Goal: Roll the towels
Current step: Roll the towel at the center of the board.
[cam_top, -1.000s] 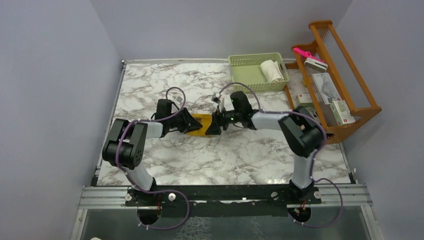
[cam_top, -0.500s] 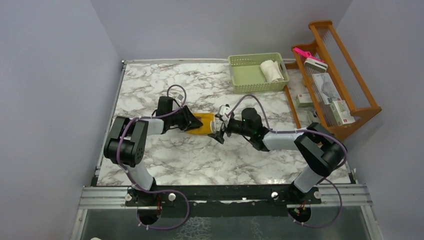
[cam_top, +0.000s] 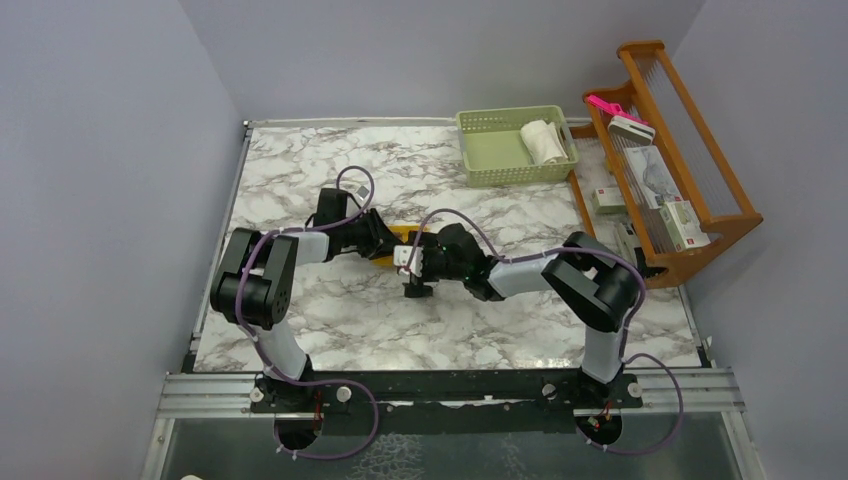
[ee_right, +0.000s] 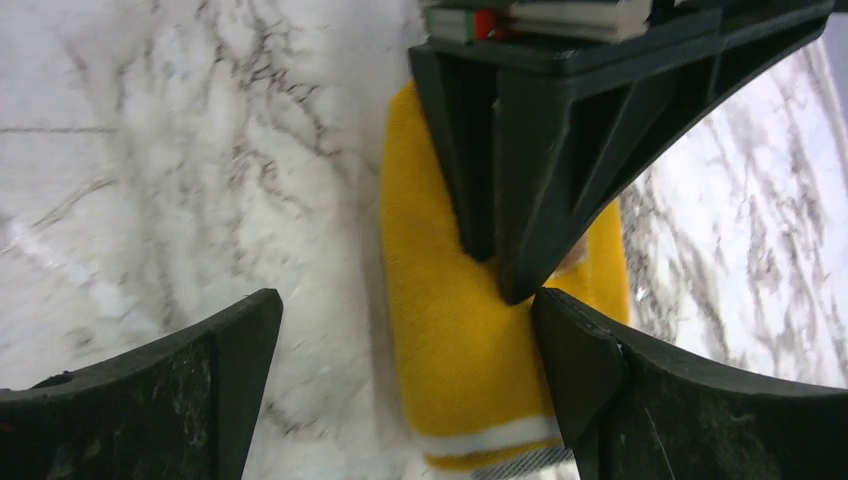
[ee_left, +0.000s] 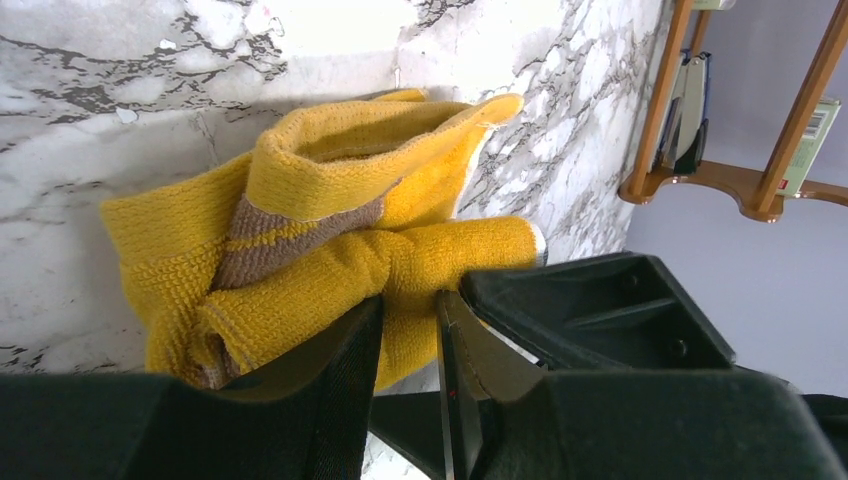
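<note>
Mustard-yellow terry towel with a brown band [ee_left: 350, 230], lying loosely bunched and partly folded near the middle of the white-and-grey marbled table [cam_top: 300, 180]. The second task item, a plain cream-white towel [cam_top: 545, 140], sits already rolled in the pale green slotted plastic basket [cam_top: 480, 160] at the far right of the table, beside the orange-brown wooden rack [cam_top: 690, 150]. Judged from its slack folds and thick pile, the yellow cloth is light, soft and limp: it will sag and unroll if released, it is neither fragile nor slippery, and it is best taken at a hemmed edge or by pinching a doubled fold, with the free end pressed flat against the table while it is turned. The left gripper [ee_left: 408, 300] has its fingers drawn almost together, clamping a thick fold at one end of the yellow towel, as the narrow gap in the left wrist view shows. The right gripper [ee_right: 400, 400] stands spread wide and carries nothing; its fingers frame the towel's opposite, white-striped end from just beside it, and whether either finger touches the cloth cannot be told.
</note>
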Available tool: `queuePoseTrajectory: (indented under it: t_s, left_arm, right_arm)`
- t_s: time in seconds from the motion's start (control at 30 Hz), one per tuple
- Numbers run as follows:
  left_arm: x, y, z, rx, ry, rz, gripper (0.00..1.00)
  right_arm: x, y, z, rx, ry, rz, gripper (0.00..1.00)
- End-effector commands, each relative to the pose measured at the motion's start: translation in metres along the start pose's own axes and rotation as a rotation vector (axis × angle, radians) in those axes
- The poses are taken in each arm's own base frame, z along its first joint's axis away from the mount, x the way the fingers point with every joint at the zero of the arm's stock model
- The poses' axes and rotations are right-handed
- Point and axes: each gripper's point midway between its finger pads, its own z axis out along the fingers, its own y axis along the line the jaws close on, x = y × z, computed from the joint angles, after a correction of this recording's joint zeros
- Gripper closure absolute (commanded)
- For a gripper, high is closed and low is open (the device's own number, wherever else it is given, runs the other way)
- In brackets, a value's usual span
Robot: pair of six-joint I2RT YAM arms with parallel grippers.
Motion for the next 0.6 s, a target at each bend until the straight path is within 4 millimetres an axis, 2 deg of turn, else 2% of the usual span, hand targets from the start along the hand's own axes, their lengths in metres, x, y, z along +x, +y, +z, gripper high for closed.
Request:
queuePoseTrajectory:
  t_s: [0.0,0.03,0.2,0.27,0.37,0.43,0.57]
  left_arm:
    - [0.011,0.048,0.005,-0.17,0.02,-0.024,0.69]
    - [0.011,0.048,0.005,-0.168,0.022,-0.023,0.69]
    - [0.008,0.04,0.002,-0.152,0.026,-0.022,0.69]
    - [0.0,0.033,-0.004,-0.138,0.011,-0.026,0.68]
    - [-0.019,0.024,-0.021,-0.121,-0.028,-0.04,0.66]
    - [-0.033,0.022,-0.035,-0.112,-0.062,-0.051,0.65]
    - [-0.062,0.002,-0.074,-0.08,-0.167,-0.005,0.63]
  right_arm:
    - [0.032,0.001,0.015,-0.026,0.134,0.003,0.05]
    - [0.035,0.002,0.018,-0.031,0.146,0.015,0.08]
    - [0.057,0.014,0.023,-0.071,0.25,0.109,0.45]
    - [0.062,0.02,0.017,-0.078,0.272,0.137,0.5]
    - [0.059,0.027,0.007,-0.072,0.263,0.186,0.54]
    - [0.056,0.033,0.002,-0.091,0.261,0.224,0.56]
    - [0.048,0.048,0.001,-0.183,0.259,0.328,0.62]
